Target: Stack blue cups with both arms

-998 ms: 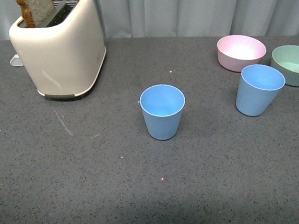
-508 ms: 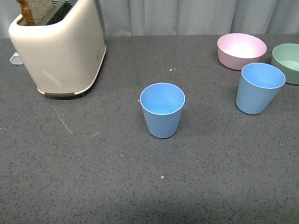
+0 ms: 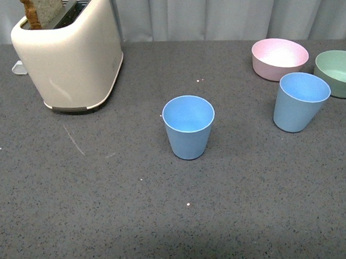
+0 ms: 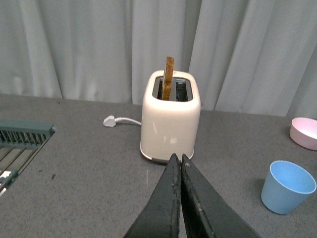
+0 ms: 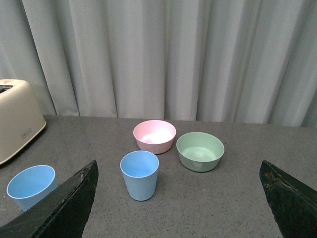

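Front view: the centre blue cup point(image 3: 189, 127) stands upright in the middle of the grey table point(image 3: 108, 220). The right blue cup point(image 3: 300, 101) stands well apart to its right, just in front of the pink bowl point(image 3: 279, 58) and beside the green bowl point(image 3: 340, 73). A toaster point(image 3: 69, 53) sits far left. Left wrist view: the left gripper point(image 4: 177, 163) has its fingers pressed together on nothing. Right wrist view: the right gripper point(image 5: 177, 168) is spread wide and empty, with both cups beyond it.
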You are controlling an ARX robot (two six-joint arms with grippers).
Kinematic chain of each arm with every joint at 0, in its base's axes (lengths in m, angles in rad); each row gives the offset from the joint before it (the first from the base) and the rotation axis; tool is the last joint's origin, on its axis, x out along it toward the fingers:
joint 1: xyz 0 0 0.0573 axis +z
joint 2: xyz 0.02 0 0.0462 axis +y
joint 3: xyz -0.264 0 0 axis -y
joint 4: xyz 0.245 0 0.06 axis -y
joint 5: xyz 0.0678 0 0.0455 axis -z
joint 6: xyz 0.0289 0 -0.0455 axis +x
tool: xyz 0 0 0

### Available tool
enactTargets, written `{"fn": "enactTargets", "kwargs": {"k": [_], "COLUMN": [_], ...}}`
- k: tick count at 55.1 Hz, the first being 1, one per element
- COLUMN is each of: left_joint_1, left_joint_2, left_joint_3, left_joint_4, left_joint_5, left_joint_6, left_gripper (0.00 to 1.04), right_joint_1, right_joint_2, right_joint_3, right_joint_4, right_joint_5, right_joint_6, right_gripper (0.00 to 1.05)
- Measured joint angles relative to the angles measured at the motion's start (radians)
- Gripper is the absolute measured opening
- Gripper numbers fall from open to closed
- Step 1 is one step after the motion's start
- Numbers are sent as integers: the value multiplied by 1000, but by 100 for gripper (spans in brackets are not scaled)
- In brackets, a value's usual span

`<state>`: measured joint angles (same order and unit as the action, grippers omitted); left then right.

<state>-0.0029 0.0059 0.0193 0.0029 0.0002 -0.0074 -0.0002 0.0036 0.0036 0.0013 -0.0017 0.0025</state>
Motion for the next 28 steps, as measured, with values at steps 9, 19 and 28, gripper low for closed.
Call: {"fn": "enactTargets", "kwargs": {"k": [9, 19, 28], "left_joint_1": [0, 0, 0], "left_joint_2": [-2, -2, -2], "left_joint_3": [0, 0, 0], "left_joint_4": [0, 0, -1], "left_joint_5": [0, 0, 0], "left_joint_6": [0, 0, 1], "left_gripper": [33, 71, 100], "right_joint_1": [0, 0, 6], "right_joint_2": [0, 0, 79], "right_joint_3": [0, 0, 42], "right_joint_4": [0, 0, -91], "right_joint_5": [0, 0, 28], "right_joint_6": [0, 0, -90], "right_gripper": [95, 95, 95]}}
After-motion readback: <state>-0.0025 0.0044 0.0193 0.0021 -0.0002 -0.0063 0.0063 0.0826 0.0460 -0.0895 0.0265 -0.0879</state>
